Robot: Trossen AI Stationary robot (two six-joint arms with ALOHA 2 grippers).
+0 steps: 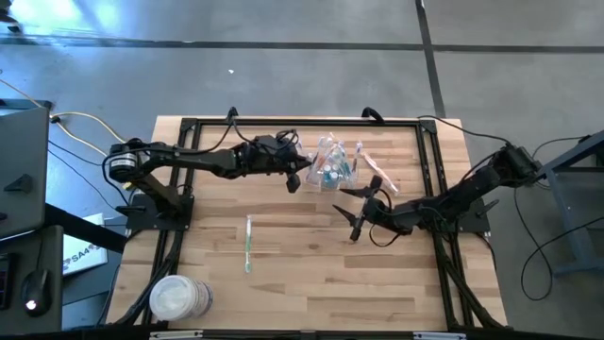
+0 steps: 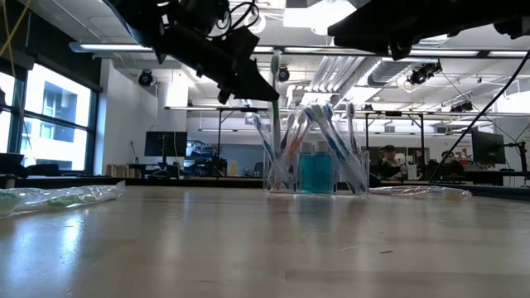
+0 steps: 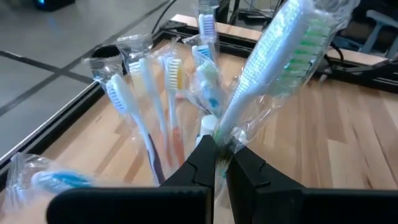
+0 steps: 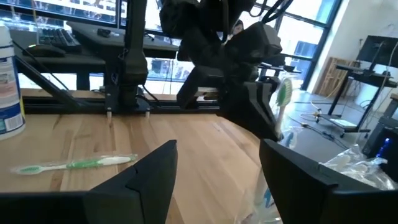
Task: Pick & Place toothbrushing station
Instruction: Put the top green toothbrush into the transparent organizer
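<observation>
Wrapped toothbrush (image 3: pixel 273 56) pinched in left gripper (image 3: pixel 219 163) jaws above cup (image 1: pixel 332 162) | right gripper (image 1: pixel 363 210) spread, idle | green toothbrush (image 1: pixel 248 244) remaining mid-tabletop | task partway done.

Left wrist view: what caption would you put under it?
The left gripper, shut on a wrapped white-and-green toothbrush, near the clear plastic cup of toothbrushes.

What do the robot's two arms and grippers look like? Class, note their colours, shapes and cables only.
Both arms are dark, slim and jointed. The left arm has a round silver-grey joint at its base and black cables looped near its wrist. The left gripper and the right gripper each carry two black fingers; the right gripper's fingers are broad, flat and angular. A black cable trails from the right arm.
</observation>
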